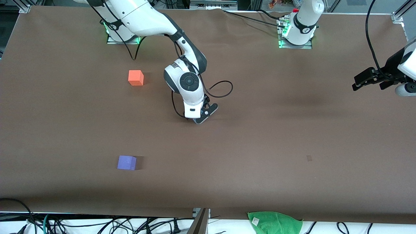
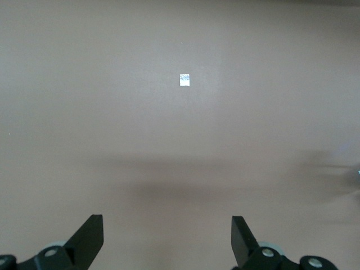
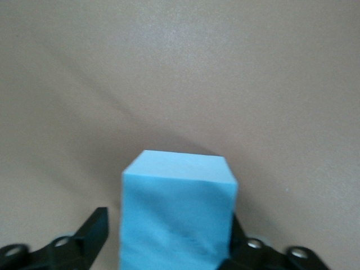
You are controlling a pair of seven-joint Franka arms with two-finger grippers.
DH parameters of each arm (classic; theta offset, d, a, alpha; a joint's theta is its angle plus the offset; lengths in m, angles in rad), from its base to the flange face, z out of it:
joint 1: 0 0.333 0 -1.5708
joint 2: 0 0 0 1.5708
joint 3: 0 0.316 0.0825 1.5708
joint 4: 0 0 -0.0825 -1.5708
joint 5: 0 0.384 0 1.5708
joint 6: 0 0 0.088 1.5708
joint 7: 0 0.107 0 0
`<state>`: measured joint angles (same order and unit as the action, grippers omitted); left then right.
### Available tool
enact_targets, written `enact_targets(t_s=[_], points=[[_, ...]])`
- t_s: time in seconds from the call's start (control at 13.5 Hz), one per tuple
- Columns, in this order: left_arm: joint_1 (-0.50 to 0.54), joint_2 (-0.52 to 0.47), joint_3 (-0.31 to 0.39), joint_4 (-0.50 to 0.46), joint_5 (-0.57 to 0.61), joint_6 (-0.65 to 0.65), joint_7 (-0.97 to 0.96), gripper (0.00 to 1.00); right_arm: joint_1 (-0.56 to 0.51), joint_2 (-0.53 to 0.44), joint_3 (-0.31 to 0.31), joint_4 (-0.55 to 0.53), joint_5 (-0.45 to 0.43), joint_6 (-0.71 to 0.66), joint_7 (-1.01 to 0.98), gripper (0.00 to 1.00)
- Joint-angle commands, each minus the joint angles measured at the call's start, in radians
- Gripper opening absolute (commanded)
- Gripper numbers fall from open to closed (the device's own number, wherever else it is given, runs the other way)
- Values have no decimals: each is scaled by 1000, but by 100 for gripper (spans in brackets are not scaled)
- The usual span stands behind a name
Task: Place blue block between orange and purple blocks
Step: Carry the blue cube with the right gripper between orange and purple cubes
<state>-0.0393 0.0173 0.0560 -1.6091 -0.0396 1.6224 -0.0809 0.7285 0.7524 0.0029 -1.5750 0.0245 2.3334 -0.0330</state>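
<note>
Nearest the front camera, a green cloth [image 1: 275, 222] lies at the table's [image 1: 292, 136] near edge, toward the left arm's end. Farther in, the purple block [image 1: 126, 162] rests on the brown surface toward the right arm's end. A small pale mark [image 1: 309, 158] sits on the tabletop at about the same depth, toward the left arm's end; it also appears in the left wrist view [image 2: 184, 80] as a bright patch on bare table.

Near the table's middle, the right gripper [image 1: 202, 116] is lowered close to the surface, farther from the front camera than the purple block and nearer than the orange block [image 1: 136, 78]. In the front view the arm's wrist hides what lies between the fingers. The right wrist view shows the blue block [image 3: 177, 216] set between the two dark fingers [image 3: 93, 233]: one finger stands slightly apart from the cube's side, while the other meets it, so a firm clasp cannot be confirmed. The cube rests on the table.

The orange block stands well apart from the purple block, farther from the front camera, roughly in line with it.

The left gripper [image 1: 365, 80] waits in the air at the left arm's end of the table, its fingers [image 2: 90, 236] spread wide over bare surface.
</note>
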Motion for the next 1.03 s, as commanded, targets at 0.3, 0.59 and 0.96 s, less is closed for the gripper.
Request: enact_targets(t_s=[0.3,0.59,0.96], points=[[18,18,-8,48,-14,-41,18,100,-79,-119,-47,0,15,-157,19,22],[18,26,-8,52,-20,-39,13,100,-176,-228,-155,-64,21,-339,32,23],[19,32,-7,75,-20,-39,10,100,-228,-305,-313,-267,83,-222,32,23]])
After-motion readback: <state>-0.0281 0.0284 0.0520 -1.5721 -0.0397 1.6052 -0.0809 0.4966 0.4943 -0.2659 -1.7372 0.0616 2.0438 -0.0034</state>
